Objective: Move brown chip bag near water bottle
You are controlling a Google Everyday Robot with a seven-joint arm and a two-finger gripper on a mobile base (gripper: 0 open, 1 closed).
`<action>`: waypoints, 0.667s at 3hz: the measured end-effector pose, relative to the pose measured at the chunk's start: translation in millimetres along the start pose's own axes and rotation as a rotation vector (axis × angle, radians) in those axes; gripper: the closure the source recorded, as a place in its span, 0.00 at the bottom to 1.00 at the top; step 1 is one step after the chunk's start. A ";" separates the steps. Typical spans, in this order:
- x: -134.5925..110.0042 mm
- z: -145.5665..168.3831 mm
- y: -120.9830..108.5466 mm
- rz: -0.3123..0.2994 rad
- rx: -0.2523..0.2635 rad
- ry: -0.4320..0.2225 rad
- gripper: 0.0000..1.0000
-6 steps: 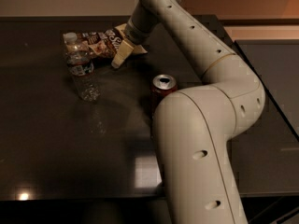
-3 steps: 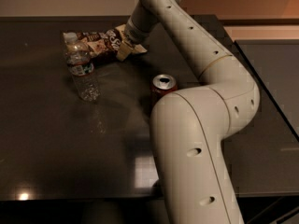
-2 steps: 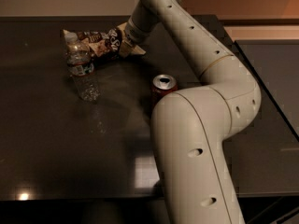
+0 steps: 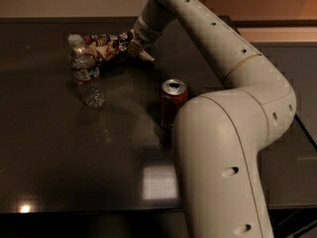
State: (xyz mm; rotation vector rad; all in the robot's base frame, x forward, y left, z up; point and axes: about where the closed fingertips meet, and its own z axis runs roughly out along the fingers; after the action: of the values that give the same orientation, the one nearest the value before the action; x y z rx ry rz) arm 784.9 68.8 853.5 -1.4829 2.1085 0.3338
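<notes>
Surface: dark glossy tabletop (image 4: 59, 148) filling most of the view, with a plain pale wall behind it at 12 o'clock and a square patch of reflected light (image 4: 158, 182) towards 6 o'clock.
Count: one bag, one bottle, one can, one arm with one gripper.
Brown chip bag (image 4: 106, 46): lies flat at about 11 o'clock on the table. It is crinkly and brown with small pale pictures, and its left end passes behind the bottle's cap.
Water bottle (image 4: 87, 76): stands upright at about 10 o'clock, just in front of the bag. It is clear and ribbed, with a white cap and a blue-and-white label band.
Soda can (image 4: 173, 103): red with a silver top, upright near the table's centre, at 4 o'clock from the bottle and well apart from the bag.
Writing: pale marks on the bag and print on the bottle's band are both too small to read, and no brand shows on the can.
Arm (image 4: 223, 48): white and jointed, rising from 5 o'clock, bending at 3 o'clock and reaching back to 12 o'clock.
Gripper (image 4: 137, 47): down at the bag's right end and against it. Whether it clamps the bag or merely rests there cannot be told.
</notes>
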 end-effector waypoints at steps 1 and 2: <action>1.8 -11.8 12.4 -0.011 -0.005 -0.004 1.00; 2.7 -18.3 30.3 -0.029 -0.025 -0.005 1.00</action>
State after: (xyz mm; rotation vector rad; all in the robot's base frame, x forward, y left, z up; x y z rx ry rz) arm 751.1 68.8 864.1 -1.5234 2.0842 0.3538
